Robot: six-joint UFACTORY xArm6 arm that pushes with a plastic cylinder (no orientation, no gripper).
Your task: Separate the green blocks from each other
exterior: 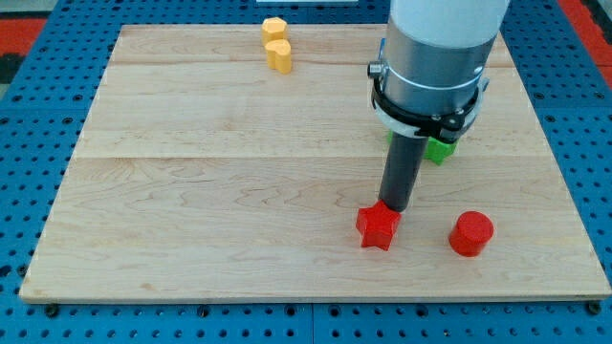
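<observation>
Green blocks (439, 149), small hard plastic-looking pieces mostly hidden behind our arm (435, 57), sit just beyond our tool. They look light and should slide easily; we would push one's side. Our tool's tip (395, 208) has no jaws; it touches the red star block (378, 227) on the wooden worktop (210, 210).

No readable text, label, brand, number or sign anywhere in the camera view.
</observation>
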